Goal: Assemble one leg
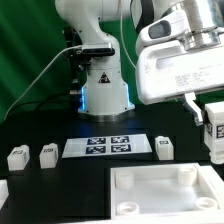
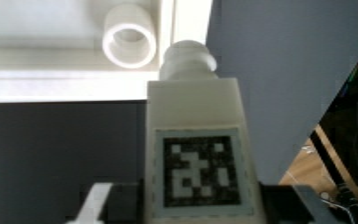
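Exterior view: illumination is bright and even, from above. The white robot base [image 1: 105,95] and the white panel [image 1: 165,195] at the desk's edge nearest the camera are close to overexposed, with little surface detail. A blue glow [image 1: 84,100] shows on the base's side. The black desk [image 1: 50,190] shows only faint shadows. Resolution is low and edges are soft.

Wrist view: the leg [image 2: 197,120] sits close to the lens, its tag [image 2: 201,170] slightly blurred. The panel behind it is washed out and out of focus.
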You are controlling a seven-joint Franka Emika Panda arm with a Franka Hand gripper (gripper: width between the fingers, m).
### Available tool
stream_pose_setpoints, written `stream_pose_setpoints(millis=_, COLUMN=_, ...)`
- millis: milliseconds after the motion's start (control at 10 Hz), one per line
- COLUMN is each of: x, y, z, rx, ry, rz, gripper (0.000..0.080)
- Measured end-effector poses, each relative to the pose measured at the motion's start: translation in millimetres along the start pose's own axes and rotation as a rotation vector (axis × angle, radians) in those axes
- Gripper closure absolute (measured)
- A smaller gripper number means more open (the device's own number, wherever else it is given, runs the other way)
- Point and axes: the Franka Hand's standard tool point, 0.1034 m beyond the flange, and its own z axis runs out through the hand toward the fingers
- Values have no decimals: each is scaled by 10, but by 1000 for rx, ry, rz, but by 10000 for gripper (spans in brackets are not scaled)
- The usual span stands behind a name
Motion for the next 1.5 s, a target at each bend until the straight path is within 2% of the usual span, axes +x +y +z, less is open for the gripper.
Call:
stream_pose_setpoints(millis=300, x=48, y=138, z=131, rx=-20, ry=4, rz=-25, gripper=506)
stream_pose_setpoints(millis=500, x=-35, y=166, z=240, rx=-24, ry=-3, rz=-26, gripper=506)
stream_pose_setpoints(millis=700, x=-43, y=230, z=327, rx=-31, ry=-5, rz=-29, gripper=506)
stream_pose_setpoints(millis=800, x=-37, y=236, z=400, rx=-32, ry=-7, rz=-30, gripper=506)
stream_pose_setpoints(millis=1100, x=53, y=259, z=449, rx=-34, ry=4, rz=-39, gripper=506)
stream_pose_setpoints(millis=1500, x=-105, y=255, z=565, rx=-34, ry=-18, rz=-43, gripper=506)
